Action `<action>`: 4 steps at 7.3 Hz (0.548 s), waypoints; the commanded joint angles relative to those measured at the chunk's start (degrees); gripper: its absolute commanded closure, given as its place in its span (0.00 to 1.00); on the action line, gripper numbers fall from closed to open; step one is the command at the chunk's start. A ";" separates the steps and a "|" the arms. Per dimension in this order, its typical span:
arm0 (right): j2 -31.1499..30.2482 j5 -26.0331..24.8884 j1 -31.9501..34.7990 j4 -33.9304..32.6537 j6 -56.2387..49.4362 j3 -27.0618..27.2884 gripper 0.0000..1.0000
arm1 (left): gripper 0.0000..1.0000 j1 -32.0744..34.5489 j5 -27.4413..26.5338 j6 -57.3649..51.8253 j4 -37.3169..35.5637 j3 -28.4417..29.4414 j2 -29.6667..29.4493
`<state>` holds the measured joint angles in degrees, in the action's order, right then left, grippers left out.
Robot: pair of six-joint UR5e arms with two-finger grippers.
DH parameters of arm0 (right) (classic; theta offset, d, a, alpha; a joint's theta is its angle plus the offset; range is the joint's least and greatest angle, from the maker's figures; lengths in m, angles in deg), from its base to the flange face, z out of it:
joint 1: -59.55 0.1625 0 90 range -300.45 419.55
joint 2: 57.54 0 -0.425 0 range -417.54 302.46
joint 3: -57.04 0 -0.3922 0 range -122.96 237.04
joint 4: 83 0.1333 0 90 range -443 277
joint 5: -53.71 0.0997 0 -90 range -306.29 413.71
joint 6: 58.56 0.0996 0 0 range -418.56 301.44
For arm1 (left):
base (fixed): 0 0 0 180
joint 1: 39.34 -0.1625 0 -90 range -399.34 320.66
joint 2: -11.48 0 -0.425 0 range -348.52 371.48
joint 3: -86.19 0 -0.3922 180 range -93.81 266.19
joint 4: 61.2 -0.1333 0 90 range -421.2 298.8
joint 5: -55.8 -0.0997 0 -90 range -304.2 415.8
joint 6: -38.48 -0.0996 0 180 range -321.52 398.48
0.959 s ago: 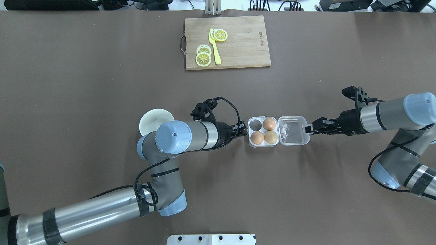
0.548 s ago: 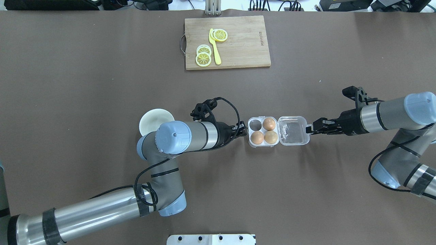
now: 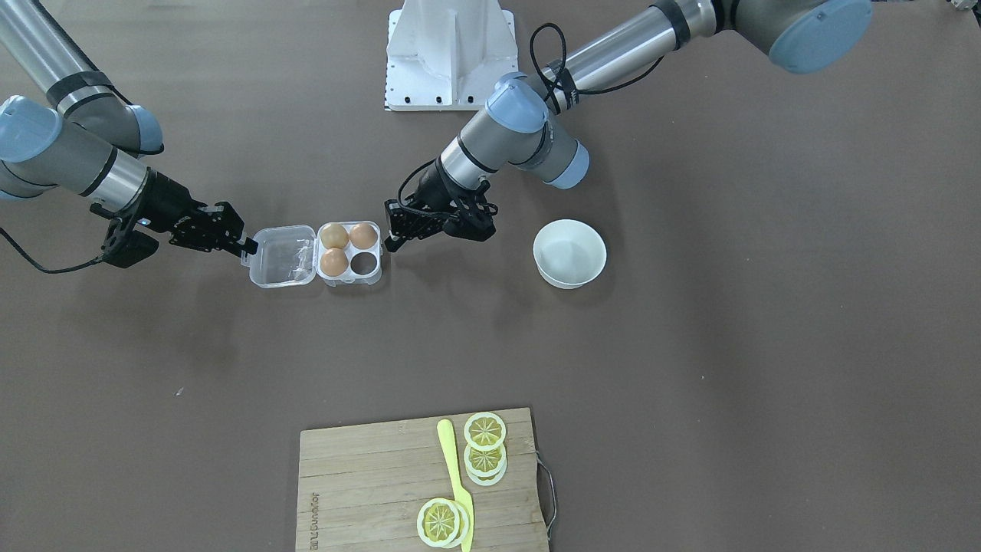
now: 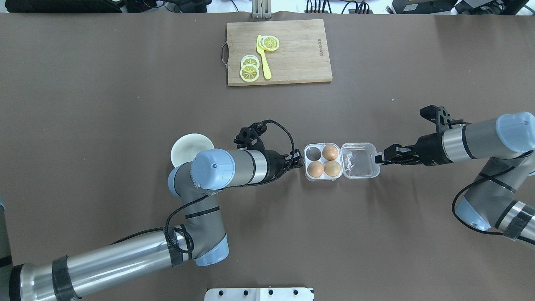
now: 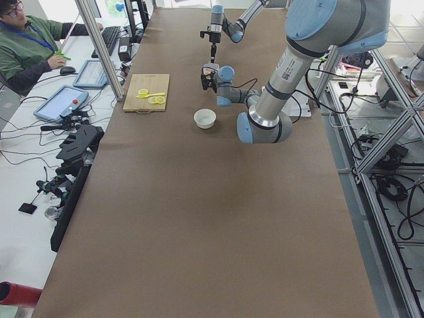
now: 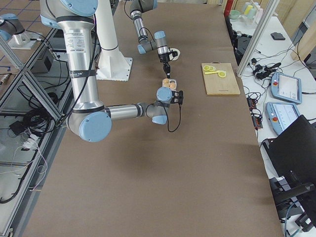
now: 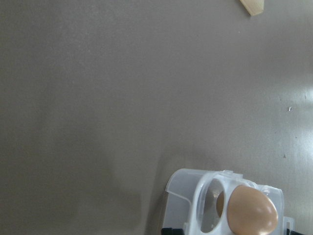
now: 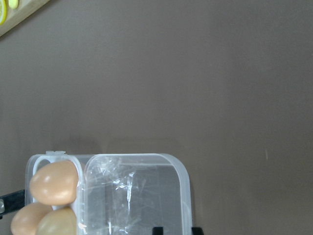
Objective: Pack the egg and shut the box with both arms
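Note:
The clear box (image 4: 322, 179) lies open on the table with its lid (image 4: 360, 161) flat to the right. Three tan eggs sit in its cells, one at the far right (image 4: 330, 152) and two at the front (image 4: 315, 168); the far left cell (image 4: 312, 154) is empty. My left gripper (image 4: 297, 159) is shut at the box's left edge. My right gripper (image 4: 378, 159) is closing, its tips against the lid's outer edge. The right wrist view shows the lid (image 8: 132, 196) and eggs (image 8: 54, 182). The left wrist view shows one egg (image 7: 252, 213).
A round white bowl (image 3: 569, 253) stands beside my left arm, partly hidden under it in the overhead view. A wooden cutting board (image 4: 301, 52) with lemon slices (image 4: 250, 72) and a yellow knife (image 4: 264, 62) lies at the far edge. The white base pedestal (image 3: 448, 54) stands between the arms.

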<state>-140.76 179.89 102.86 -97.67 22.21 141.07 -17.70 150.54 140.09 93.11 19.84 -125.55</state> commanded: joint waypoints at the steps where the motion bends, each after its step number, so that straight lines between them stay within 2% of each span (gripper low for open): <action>1: 0.08 0.65 0.29 0.00 0.00 0.00 0.72 | 1.00 -0.02 0.00 0.00 0.02 0.00 0.00; 4: 0.08 0.65 0.37 0.00 0.00 0.00 0.74 | 1.00 -0.02 0.00 0.00 0.02 0.00 0.00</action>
<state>-140.69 180.53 103.17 -97.67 22.21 141.07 -17.71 150.54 140.09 93.14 19.84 -125.55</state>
